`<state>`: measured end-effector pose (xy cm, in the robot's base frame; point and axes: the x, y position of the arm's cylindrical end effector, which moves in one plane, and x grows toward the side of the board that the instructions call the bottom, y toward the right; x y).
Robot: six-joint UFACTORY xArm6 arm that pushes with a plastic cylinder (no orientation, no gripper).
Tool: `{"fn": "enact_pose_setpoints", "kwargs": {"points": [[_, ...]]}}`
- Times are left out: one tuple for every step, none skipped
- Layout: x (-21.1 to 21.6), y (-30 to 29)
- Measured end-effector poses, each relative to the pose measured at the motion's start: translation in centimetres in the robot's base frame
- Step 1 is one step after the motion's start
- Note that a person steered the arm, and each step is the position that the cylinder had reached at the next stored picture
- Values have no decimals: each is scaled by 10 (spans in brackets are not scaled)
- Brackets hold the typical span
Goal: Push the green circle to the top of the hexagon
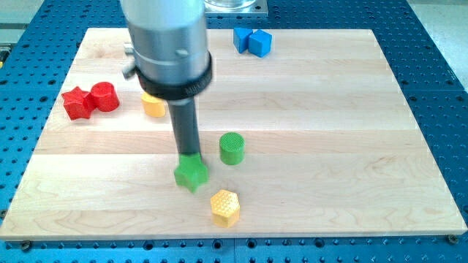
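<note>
The green circle [232, 148] is a small cylinder near the board's middle. The yellow hexagon [225, 207] lies below it, near the view's bottom edge, with a gap between them. A green star [192, 174] sits left of both. My tip [189, 155] is at the star's upper edge, touching or almost touching it, and about a block's width left of the green circle.
A red star [76, 103] and a red cylinder [104, 96] sit at the view's left. A yellow block [153, 106] is half hidden behind the arm. Two blue blocks [252, 40] sit at the top. The wooden board [351, 146] ends in blue perforated table.
</note>
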<state>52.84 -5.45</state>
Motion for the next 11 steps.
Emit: {"fn": "enact_pose_setpoints", "kwargs": {"points": [[7,4],[0,-24],[-41,-1],[-60,73],[-39,89],[-19,84],[-56,80],[-39,45],[-8,36],[-5,32],[-22,-40]]}}
